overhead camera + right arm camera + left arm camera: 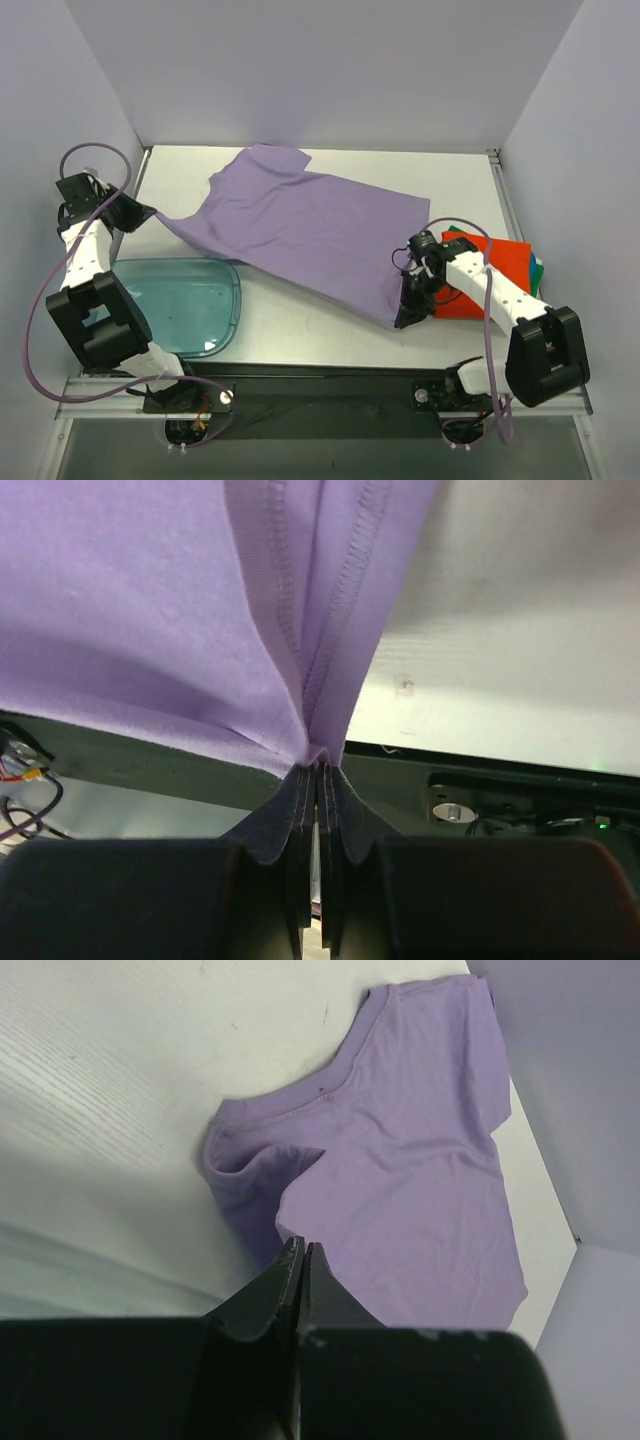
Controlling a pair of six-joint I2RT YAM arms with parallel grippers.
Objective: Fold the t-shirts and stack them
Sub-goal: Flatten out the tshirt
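Observation:
The lavender-purple t-shirt [300,225] lies spread across the middle of the table, stretched between both grippers. My left gripper [148,215] is shut on its left sleeve corner at the table's left edge. In the left wrist view the jaws [302,1245] are pressed together at the cloth [420,1160]. My right gripper [405,318] is shut on the shirt's hem corner near the front. The hem [150,610] bunches into the closed jaws [320,765]. The orange-red t-shirt [490,270] lies folded at the right, with the green-teal shirt's edge [538,270] showing beneath it.
A translucent blue plastic tray [225,330] sits at the front left, next to the left arm. White walls close in the table at the back and on both sides. A dark rail [520,780] runs along the table's front edge.

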